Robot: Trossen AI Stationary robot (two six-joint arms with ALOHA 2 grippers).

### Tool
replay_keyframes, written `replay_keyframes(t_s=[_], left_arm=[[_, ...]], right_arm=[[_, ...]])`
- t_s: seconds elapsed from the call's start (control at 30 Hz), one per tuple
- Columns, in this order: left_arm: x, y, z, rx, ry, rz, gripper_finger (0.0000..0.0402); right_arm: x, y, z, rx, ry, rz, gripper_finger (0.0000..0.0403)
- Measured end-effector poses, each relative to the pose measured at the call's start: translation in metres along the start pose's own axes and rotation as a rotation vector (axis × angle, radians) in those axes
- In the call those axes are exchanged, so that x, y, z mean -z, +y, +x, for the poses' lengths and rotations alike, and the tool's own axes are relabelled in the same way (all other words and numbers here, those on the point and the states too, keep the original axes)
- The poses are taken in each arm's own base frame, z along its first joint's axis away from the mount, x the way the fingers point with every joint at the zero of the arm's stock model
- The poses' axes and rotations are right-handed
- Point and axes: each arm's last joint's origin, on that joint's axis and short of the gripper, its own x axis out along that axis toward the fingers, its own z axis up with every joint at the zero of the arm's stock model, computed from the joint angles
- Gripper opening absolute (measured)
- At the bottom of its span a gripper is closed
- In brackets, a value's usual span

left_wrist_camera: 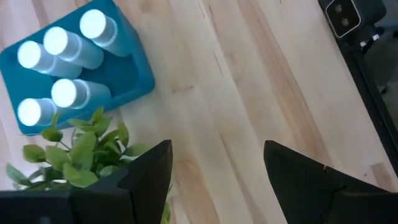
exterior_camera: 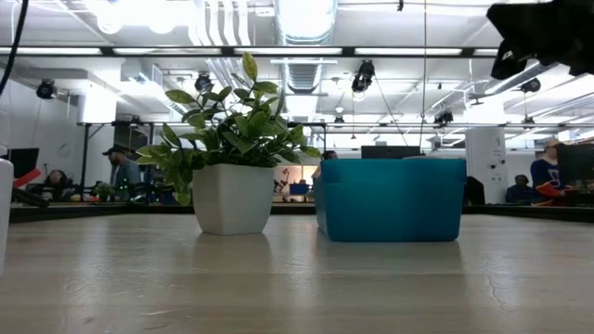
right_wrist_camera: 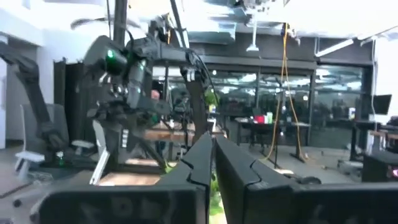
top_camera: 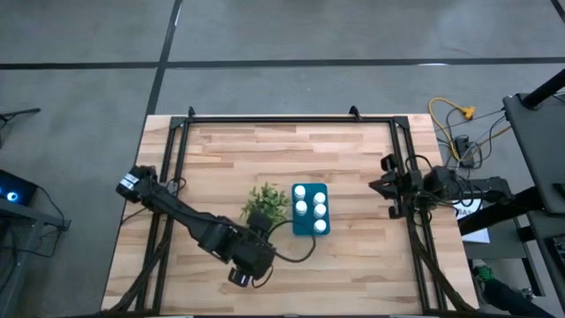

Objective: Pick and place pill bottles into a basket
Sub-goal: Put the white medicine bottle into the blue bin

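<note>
The teal basket (top_camera: pixel 309 210) stands on the table's middle, with several white pill bottles (top_camera: pixel 302 208) in it, caps up; the left wrist view shows the basket (left_wrist_camera: pixel 134 74) and these pill bottles (left_wrist_camera: pixel 68 93) too. My left gripper (top_camera: pixel 244 275) hangs open above the table, near of the plant, with only bare wood between its fingers (left_wrist_camera: pixel 214 180). My right gripper (top_camera: pixel 378 187) is shut on nothing, raised at the table's right edge, its fingers (right_wrist_camera: pixel 213 163) pointing out level across the table.
A bushy green plant (top_camera: pixel 265 205) in a white pot (exterior_camera: pixel 232 197) stands right beside the basket's left side (exterior_camera: pixel 390 199). Black frame rails (top_camera: pixel 177 159) run along the table's left, far and right sides. A white object (exterior_camera: pixel 5 213) shows at the low view's left edge.
</note>
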Motion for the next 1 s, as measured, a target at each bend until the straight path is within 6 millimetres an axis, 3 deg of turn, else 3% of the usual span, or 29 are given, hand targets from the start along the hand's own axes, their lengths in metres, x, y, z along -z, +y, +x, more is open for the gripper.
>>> replay_keyframes(t_s=[0.17, 0.53, 1.0], left_arm=[[0.007, -0.007, 0.003, 0.022, -0.047, -0.013, 0.0235], [0.043, -0.020, -0.010, 0.112, -0.116, -0.170, 0.0235], [0.045, -0.032, 0.027, 0.207, -0.112, -0.221, 0.0235]], right_arm=[[-0.001, 0.001, 0.001, -0.019, -0.011, 0.000, 0.0009], [0.002, 0.000, 0.000, -0.014, 0.020, 0.032, 0.0009], [0.003, 0.000, 0.001, -0.012, 0.036, 0.029, 0.0009]])
